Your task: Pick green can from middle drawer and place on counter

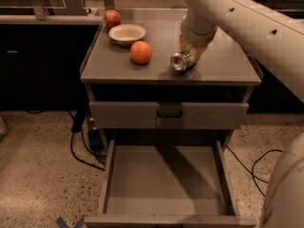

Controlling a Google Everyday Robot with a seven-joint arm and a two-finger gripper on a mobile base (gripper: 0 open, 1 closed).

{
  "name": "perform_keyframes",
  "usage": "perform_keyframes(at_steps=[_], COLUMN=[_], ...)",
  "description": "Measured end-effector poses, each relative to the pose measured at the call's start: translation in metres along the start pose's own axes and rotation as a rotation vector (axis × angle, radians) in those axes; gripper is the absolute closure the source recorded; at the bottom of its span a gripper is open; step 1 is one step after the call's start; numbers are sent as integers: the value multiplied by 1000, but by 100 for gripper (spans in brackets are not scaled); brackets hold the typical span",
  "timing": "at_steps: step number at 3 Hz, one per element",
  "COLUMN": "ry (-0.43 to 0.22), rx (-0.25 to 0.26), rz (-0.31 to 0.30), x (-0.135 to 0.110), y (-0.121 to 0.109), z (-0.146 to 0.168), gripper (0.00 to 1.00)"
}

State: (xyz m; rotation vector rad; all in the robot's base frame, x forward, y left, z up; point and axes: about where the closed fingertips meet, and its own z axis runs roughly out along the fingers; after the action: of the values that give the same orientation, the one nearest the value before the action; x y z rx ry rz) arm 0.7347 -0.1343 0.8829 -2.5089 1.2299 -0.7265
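Note:
The green can lies on its side at the front middle of the counter, its silver end facing me. My gripper comes down from the arm at the upper right and is opening around the green can at the counter's surface. The middle drawer is pulled out below and its grey floor is bare.
An orange, a white bowl and a red apple sit on the counter's left part. A closed drawer front with a black handle is above the open drawer. Cables lie on the floor at the left.

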Motion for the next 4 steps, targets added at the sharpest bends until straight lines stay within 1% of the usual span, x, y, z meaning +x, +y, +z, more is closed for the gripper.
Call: perform_keyframes(at_steps=[2,3,4], ry=[0,0,0], rx=[0,0,0], rz=[0,0,0], x=[0,0,0], y=[0,0,0], z=[0,0,0], gripper=[11,0,0])
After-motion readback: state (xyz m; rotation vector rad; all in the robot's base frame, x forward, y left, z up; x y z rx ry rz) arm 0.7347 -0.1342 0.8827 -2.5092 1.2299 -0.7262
